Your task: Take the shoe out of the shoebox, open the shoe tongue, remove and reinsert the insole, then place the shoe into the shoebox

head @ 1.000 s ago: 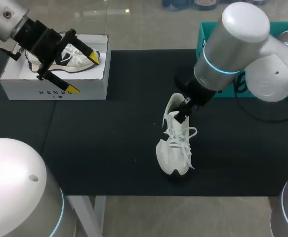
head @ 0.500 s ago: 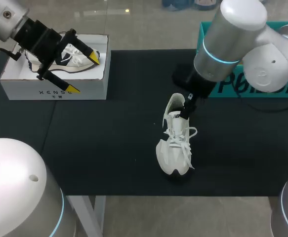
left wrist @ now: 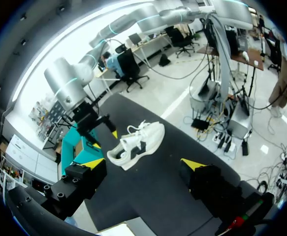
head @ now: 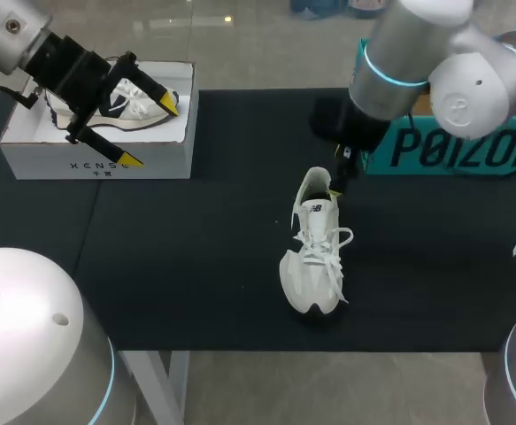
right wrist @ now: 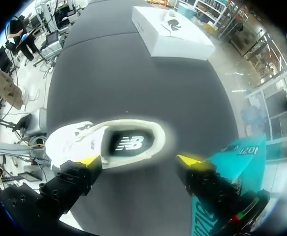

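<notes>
Shoe (head: 315,257) being left standing at centre of mat (head: 196,266), toe toward 6 o'clock, collar kept facing up (likely for insole access). Insole (right wrist: 131,142) being seen seated inside. Right gripper (right wrist: 139,160) being held spread, empty, just above heel. Left gripper (head: 150,133) being parked spread over shoebox (head: 98,164) at 10 o'clock, probably out of way. Versus earlier: right gripper being moved level above shoe, toward 12 o'clock.

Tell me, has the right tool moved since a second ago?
Yes. The right tool moved level above the white shoe, toward the teal box.
</notes>
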Robot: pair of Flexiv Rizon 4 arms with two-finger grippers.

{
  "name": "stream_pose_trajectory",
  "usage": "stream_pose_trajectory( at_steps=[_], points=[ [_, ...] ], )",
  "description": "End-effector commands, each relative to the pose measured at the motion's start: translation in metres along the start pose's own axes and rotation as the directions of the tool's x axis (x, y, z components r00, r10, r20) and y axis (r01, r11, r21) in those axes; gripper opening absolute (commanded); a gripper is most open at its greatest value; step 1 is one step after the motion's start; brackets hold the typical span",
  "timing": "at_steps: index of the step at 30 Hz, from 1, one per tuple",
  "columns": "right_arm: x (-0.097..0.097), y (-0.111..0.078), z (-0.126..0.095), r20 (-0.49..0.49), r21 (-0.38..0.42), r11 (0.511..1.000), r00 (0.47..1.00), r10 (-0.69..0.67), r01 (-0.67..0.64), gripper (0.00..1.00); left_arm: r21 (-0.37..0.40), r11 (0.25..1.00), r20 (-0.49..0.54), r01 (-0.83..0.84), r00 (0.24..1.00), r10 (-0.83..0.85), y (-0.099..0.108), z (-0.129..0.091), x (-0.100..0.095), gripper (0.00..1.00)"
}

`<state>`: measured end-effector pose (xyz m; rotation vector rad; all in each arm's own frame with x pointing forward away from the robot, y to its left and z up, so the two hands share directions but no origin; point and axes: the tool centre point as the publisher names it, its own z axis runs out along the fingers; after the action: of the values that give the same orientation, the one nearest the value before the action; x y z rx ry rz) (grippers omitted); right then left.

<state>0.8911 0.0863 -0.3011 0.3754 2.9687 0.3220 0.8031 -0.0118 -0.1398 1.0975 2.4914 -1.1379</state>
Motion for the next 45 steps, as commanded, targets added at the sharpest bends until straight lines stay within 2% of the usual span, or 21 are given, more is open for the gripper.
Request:
stream_pose_trajectory(
  at_steps=[1,13,33,35,39,43,45],
  points=[
    [-0.01,0.012,0.01,-0.01,0.028,1.0,1.0,-0.005,0.006,1.0,-0.004,1.0,-0.003,0.001,1.0,-0.001,0.0,-0.001,0.0,1.0],
    [-0.037,0.024,0.032,-0.042,0.038,0.999,0.999,-0.008,0.009,1.0,-0.004,1.0,-0.003,0.001,1.0,-0.001,0.0,-0.001,0.0,1.0],
    [-0.032,0.023,0.063,-0.102,0.063,0.997,0.994,-0.037,0.044,1.0,-0.004,1.0,-0.003,0.001,1.0,-0.001,0.0,-0.001,0.0,1.0],
    [-0.032,0.023,0.063,-0.1,0.061,0.997,0.994,-0.039,0.045,0.95,-0.004,1.0,-0.003,0.001,1.0,-0.001,0.0,-0.001,0.0,1.0],
    [-0.034,0.023,0.067,-0.099,0.062,0.997,0.994,-0.039,0.045,0.93,-0.004,1.0,-0.003,0.001,1.0,-0.001,0.0,-0.001,0.0,1.0],
    [-0.036,0.023,0.068,-0.1,0.065,0.997,0.994,-0.043,0.049,0.79,-0.004,1.0,-0.003,0.001,1.0,-0.001,0.0,-0.001,0.0,1.0],
    [-0.037,0.022,0.069,-0.1,0.064,0.997,0.994,-0.042,0.048,0.86,-0.004,1.0,-0.003,0.001,1.0,-0.001,0.0,-0.001,0.0,1.0]
  ],
)
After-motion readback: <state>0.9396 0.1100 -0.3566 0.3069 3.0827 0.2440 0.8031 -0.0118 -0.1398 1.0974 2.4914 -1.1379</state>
